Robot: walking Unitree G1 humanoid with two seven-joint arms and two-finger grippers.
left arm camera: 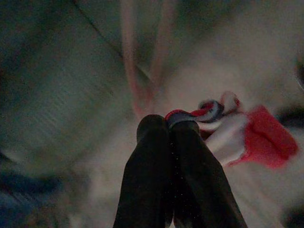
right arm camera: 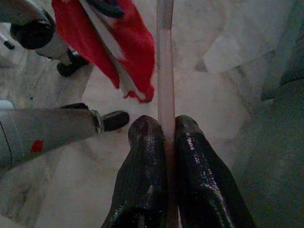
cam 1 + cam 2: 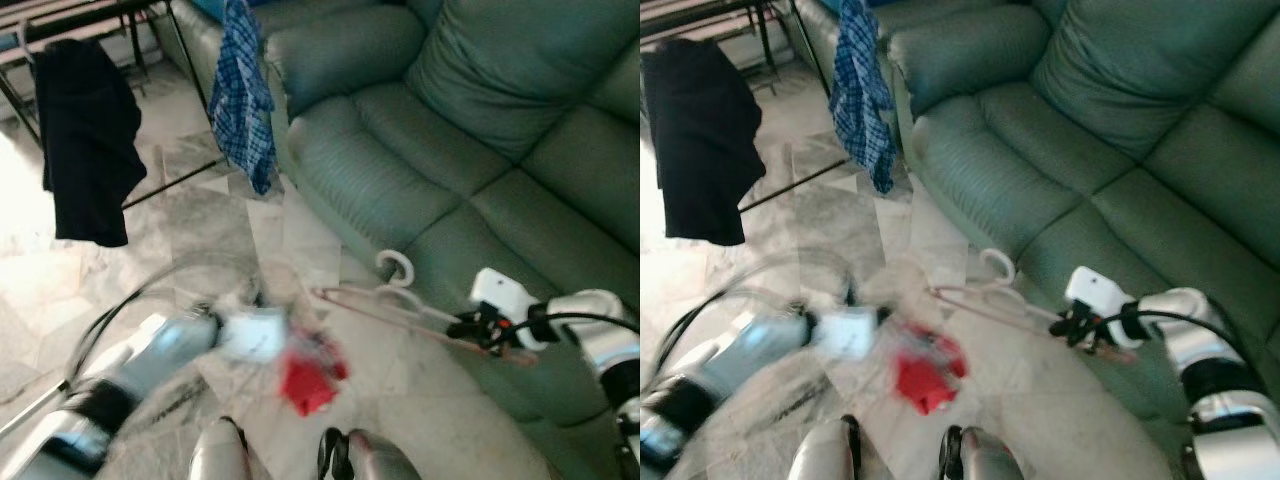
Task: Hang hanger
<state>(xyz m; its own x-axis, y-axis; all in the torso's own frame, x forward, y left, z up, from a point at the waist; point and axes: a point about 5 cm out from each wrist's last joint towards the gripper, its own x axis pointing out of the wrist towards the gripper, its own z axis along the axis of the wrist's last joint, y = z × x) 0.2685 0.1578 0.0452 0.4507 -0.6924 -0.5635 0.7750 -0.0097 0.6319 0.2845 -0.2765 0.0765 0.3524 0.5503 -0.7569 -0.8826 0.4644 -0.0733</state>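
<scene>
The main risk, as we judge it, is the pink hanger (image 3: 400,300) twisting or slipping in our right hand (image 2: 167,135), since we grip it only by one thin bar near its end, and the long frame could snag the green sofa (image 3: 480,120) beside it. Our right hand, at lower right of the head view, is clamped tight on that bar, arm reaching toward centre. Our left hand (image 1: 168,126), blurred at lower left, is pinched closed on a red-and-white cloth (image 3: 310,378). The drying rack (image 3: 110,20) stands far off at upper left.
</scene>
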